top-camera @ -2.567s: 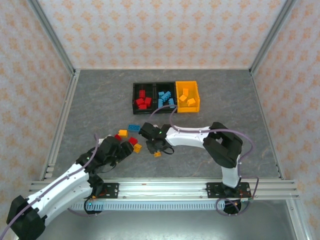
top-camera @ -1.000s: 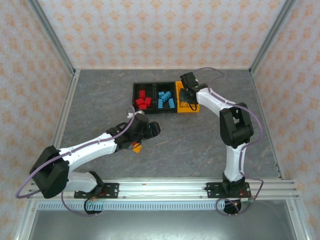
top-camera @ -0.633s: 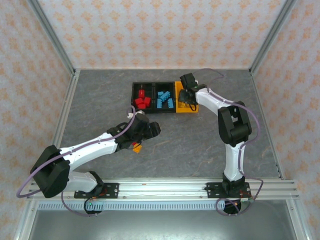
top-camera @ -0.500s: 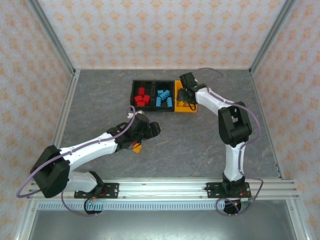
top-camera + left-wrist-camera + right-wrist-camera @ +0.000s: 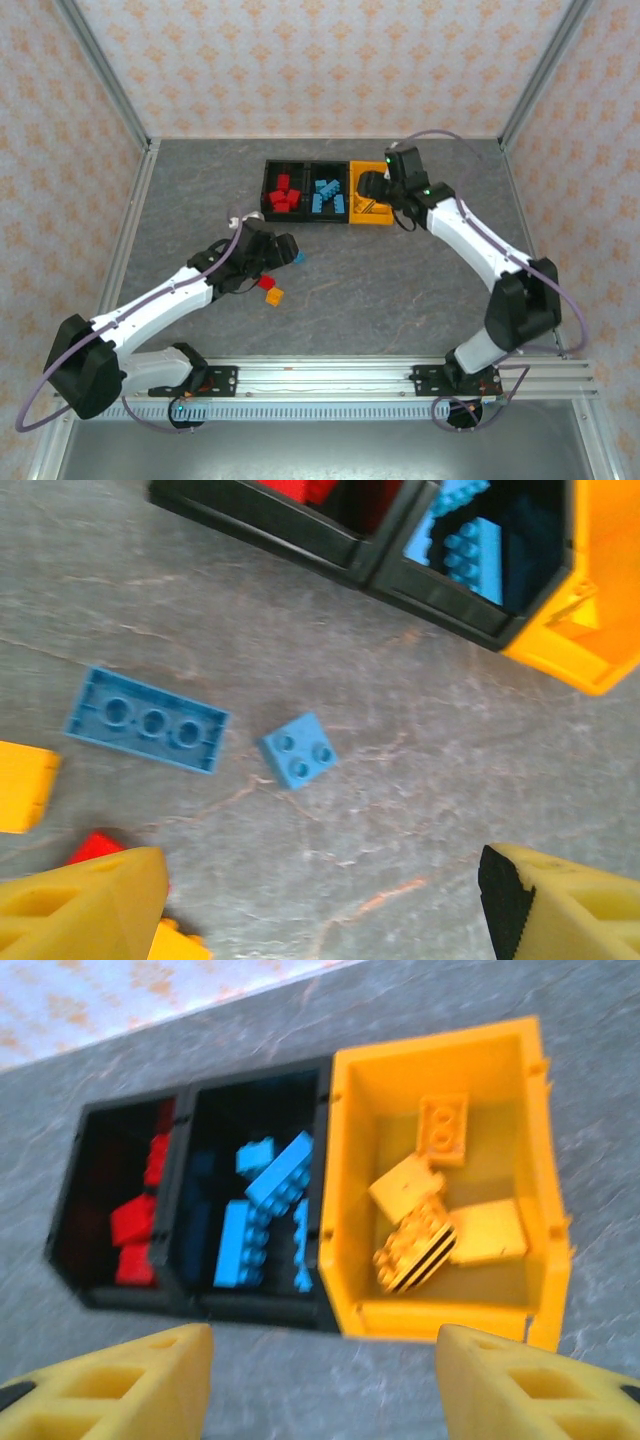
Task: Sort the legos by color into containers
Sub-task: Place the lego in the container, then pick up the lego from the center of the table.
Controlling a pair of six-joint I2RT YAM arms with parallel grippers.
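Right arm swinging rightward since earlier frame; right gripper (image 5: 372,185) now hovering over orange bin (image 5: 545,1150), fingers standing apart, empty. Left gripper (image 5: 320,910) pulling back leftward, spread wide, holding nothing, hanging over loose bricks. Long blue brick (image 5: 147,720) and small blue brick (image 5: 298,750) lying just beside each other, near front wall of black bins (image 5: 250,1308). Orange bricks (image 5: 420,1220) sitting inside orange bin. Bare table (image 5: 400,290) lying open right of loose bricks.

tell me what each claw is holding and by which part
Nothing is held. The left claw stands open over loose blue legos; the right claw stands open near the orange-yellow bin.
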